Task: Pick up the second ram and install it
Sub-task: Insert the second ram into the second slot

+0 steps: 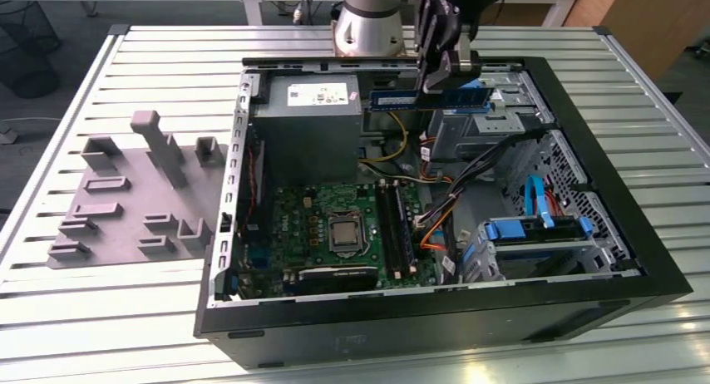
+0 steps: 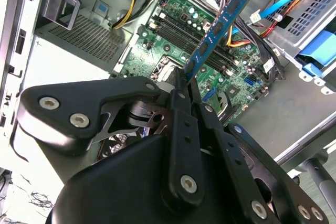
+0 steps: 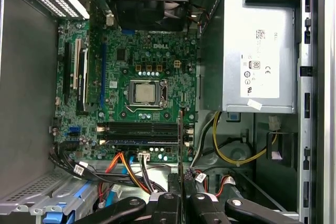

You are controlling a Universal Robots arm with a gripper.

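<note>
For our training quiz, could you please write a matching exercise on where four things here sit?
Things: 1 long blue-green ram stick; 2 square green motherboard; 3 grey plastic slotted fixture; 4 silver metal power supply box.
Places: A on the slatted metal table; B gripped in the hand; C flat on the black case's floor; D in the case's corner.
Pairs: 1-B; 2-C; 3-A; 4-D.

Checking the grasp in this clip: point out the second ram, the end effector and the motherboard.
second ram [image 2: 216, 35]: second wrist view, middle of the blue stick.
end effector [image 2: 184, 90]: second wrist view, between fingertips clamping the stick.
motherboard [image 3: 157, 51]: first wrist view, green board near processor socket.
</note>
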